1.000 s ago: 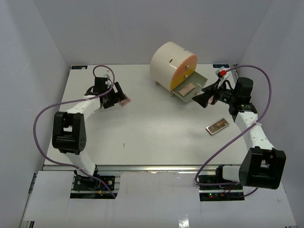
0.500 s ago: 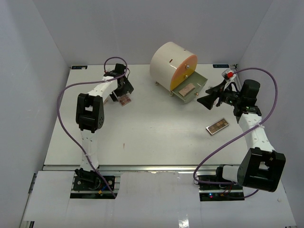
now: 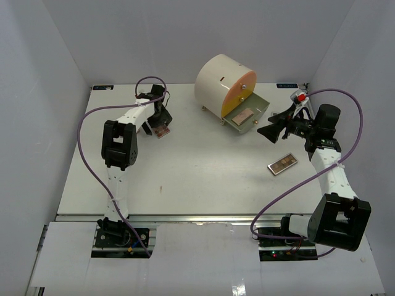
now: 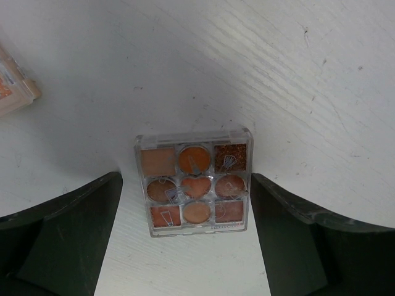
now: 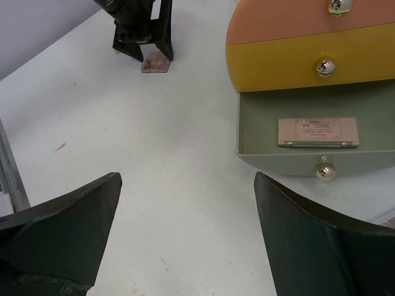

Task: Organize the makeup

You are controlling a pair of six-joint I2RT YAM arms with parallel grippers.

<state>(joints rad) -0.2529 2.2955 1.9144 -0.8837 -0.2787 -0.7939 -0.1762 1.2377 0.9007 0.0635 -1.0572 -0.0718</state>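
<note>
A clear square palette (image 4: 193, 190) with brown and orange pans lies flat on the table at the back left (image 3: 162, 131). My left gripper (image 4: 185, 206) is open right over it, one finger on each side and neither touching. A second palette (image 3: 282, 163) lies on the table at the right. A third, pinkish palette (image 5: 317, 132) rests in the open green drawer (image 5: 278, 161). My right gripper (image 3: 266, 125) is open and empty, hovering just right of that drawer and pointing left across the table (image 5: 187, 179).
The cream round drawer box (image 3: 219, 83) stands at the back centre, its orange and yellow drawers shut and the green bottom one (image 3: 261, 103) pulled out. A pale peach object's corner (image 4: 12, 86) shows beside the left gripper. The side walls stand close to both arms.
The left arm has lowered and turned its open gripper over the square palette. The right gripper has drawn back slightly to the right.
</note>
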